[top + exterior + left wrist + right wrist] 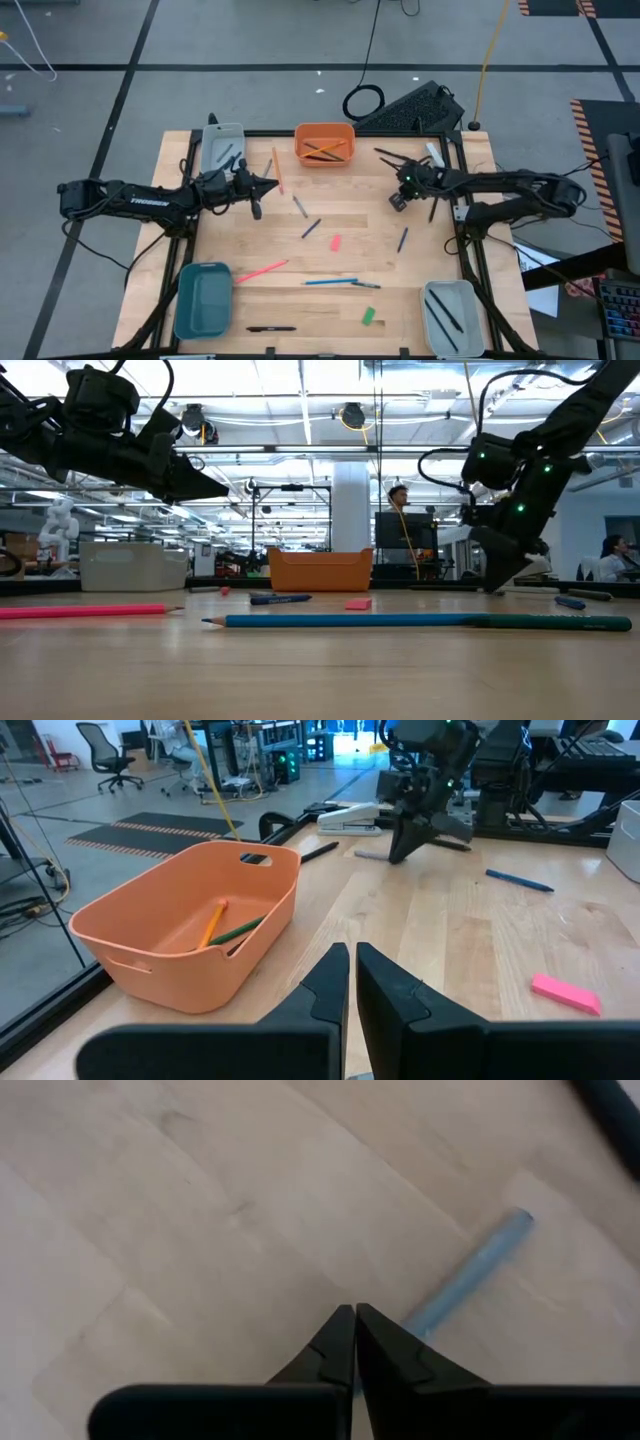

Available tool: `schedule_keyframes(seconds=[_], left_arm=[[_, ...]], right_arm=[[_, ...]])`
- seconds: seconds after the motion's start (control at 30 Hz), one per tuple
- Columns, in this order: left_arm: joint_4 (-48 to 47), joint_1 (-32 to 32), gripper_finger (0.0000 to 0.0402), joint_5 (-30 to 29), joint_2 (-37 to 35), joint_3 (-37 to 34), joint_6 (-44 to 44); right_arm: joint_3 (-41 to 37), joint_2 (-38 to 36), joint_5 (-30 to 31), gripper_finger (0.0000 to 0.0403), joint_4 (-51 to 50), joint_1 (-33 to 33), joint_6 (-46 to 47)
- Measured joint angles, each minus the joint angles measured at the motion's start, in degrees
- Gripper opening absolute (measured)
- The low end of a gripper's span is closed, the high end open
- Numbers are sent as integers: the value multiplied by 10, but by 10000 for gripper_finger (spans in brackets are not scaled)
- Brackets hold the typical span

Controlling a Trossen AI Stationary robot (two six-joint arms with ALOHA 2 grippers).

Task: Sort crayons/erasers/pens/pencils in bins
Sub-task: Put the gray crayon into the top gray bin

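Pale wood table (pixel 330 275), bare between scattered sticks. Near edge: black pen (pixel 270 328), green eraser (pixel 368 316), teal bin (pixel 203 299) left, grey bin (pixel 450 317) right with pens half hidden inside. Midway: blue pencil (pixel 330 282), pink pencil (pixel 262 270), pink eraser (pixel 335 243). Farther: left gripper (pixel 273 184) closed, empty; right gripper (pixel 378 153) pinched shut, empty, tip beside a bluish crayon (pixel 470 1275). Far edge: orange bin (pixel 324 144) with pencils. Writing legible: TROSSEN on left arm.

I am finding no lettering, label or number on the table clear enough to read. TROSSEN on my left arm is reading legibly.
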Motion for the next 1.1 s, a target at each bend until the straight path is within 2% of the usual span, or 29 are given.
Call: schedule_keyframes(seconds=[0.13, 0.2, 0.37, 0.53, 0.67, 0.87, 1.1], left_arm=[[0, 0, 26, 0, 0, 0, 0], [-1, 0, 26, 0, 0, 0, 0], [-1, 0, 26, 0, 0, 0, 0], [-1, 0, 26, 0, 0, 0, 0], [-1, 0, 26, 0, 0, 0, 0], [-1, 0, 26, 0, 0, 0, 0], [-1, 0, 26, 2, 0, 0, 0]], right_arm=[[0, -49, -6, 7, -47, 0, 33], [0, -77, 10, 13, -73, 0, 70], [0, -119, 50, 65, -116, 0, 154], [0, -96, 66, 136, -109, 1, 186], [0, -53, 98, 165, -82, 12, 196], [1, 3, 125, 153, -69, 14, 224], [2, 18, 110, 90, -50, 15, 203]])
